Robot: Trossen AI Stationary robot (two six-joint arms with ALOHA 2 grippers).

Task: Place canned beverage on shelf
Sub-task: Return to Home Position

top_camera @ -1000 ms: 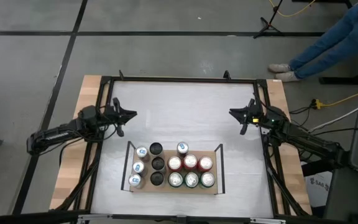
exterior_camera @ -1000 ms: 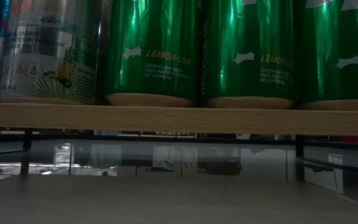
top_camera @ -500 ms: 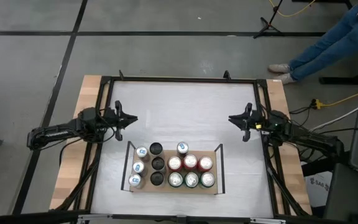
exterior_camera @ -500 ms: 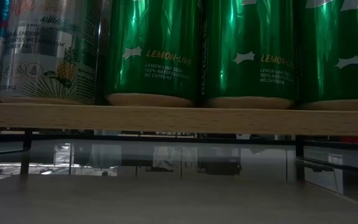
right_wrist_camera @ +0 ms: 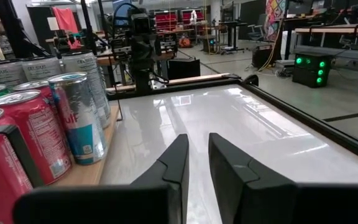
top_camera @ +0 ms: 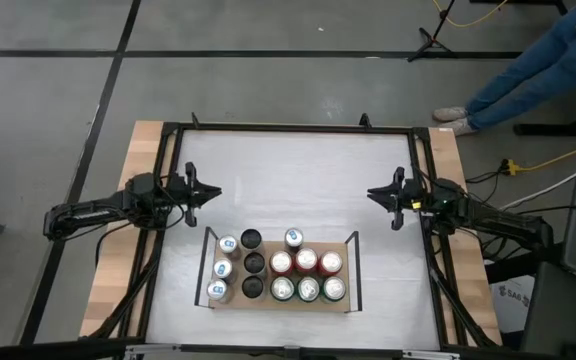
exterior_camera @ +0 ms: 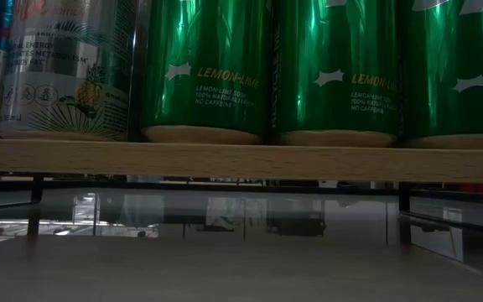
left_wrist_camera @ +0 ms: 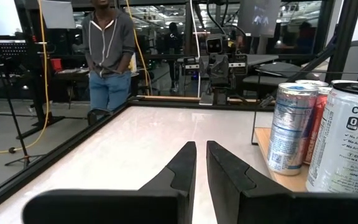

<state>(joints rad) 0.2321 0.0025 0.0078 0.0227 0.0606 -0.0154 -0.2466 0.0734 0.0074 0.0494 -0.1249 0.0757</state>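
The wooden shelf (top_camera: 210, 298) lies near the table's near edge. On it stand several cans: white ones (top_camera: 221, 268), black ones (top_camera: 255, 262), red ones (top_camera: 306, 260) and green ones (top_camera: 309, 289). The low view shows the green cans (exterior_camera: 208, 67) resting by their bases on the board's front edge (exterior_camera: 241, 159). My left gripper (top_camera: 213, 188) hovers at the table's left side and is shut on nothing. At the right side my right gripper (top_camera: 371, 193) is likewise shut on nothing. Both point level toward the table's middle, beyond the shelf's far side.
White tabletop (top_camera: 288, 180) stretches between the two grippers, ringed by a black frame (top_camera: 288, 128). A person's legs (top_camera: 528, 60) show on the floor beyond the far right corner. The same person (left_wrist_camera: 107, 56) stands beyond the table in the left wrist view.
Both arms have swung a little toward the table's near edge, the right one more, so their grippers now point almost straight at each other. Both stayed shut. The cans and the shelf have not moved.
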